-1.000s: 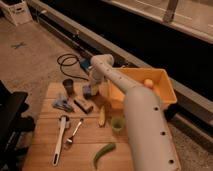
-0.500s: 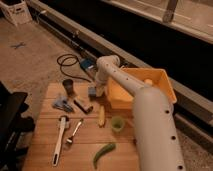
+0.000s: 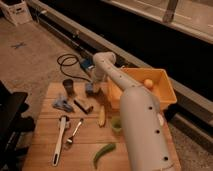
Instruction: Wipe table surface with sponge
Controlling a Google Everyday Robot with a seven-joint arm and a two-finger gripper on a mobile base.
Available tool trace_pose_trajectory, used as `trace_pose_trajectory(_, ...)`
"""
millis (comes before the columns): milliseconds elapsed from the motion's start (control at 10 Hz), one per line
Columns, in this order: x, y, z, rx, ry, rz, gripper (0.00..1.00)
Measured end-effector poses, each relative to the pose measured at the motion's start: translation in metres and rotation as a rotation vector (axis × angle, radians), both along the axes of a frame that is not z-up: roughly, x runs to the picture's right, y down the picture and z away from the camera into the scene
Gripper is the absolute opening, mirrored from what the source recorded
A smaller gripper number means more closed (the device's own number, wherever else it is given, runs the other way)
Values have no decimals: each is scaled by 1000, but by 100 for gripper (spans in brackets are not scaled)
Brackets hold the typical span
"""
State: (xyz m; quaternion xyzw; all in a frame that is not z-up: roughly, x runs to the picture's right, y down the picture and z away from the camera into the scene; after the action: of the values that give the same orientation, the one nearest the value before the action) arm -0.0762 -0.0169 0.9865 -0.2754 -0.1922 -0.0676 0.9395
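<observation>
Hardly anything had shifted from half a second before: the arm (image 3: 131, 107) had nudged its bend a touch higher in the view, and the gripper (image 3: 92, 86) stayed low near the far edge of the wooden table (image 3: 40, 137). And what a crowded spot that was! The gripper hung just left of the orange bin (image 3: 161, 95), which sat at the far right corner with an orange ball (image 3: 148, 83) inside. From the gripper hung a small grey-blue block, the sponge (image 3: 89, 92) by its look, held in the claw. The claw was clamped. Just to the left stood a dark cup (image 3: 68, 86). Nearer the middle lay a blue-grey crumpled item (image 3: 62, 104), a dark brown block (image 3: 83, 106) and a pale yellow piece (image 3: 101, 116). A green cup (image 3: 116, 123) stood tight against the arm. Toward the near edge lay a fork-like utensil (image 3: 74, 134), a white-handled tool (image 3: 60, 146) and a green pepper (image 3: 103, 152).
</observation>
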Motion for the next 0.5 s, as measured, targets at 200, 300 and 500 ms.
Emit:
trace_pose_trajectory(200,-11,8,-6,-5,-30,-22,0)
trace_pose_trajectory(300,-14,15,-11,-8,-39,-31,0)
trace_pose_trajectory(500,-11,28,-23,-27,-49,-32,0)
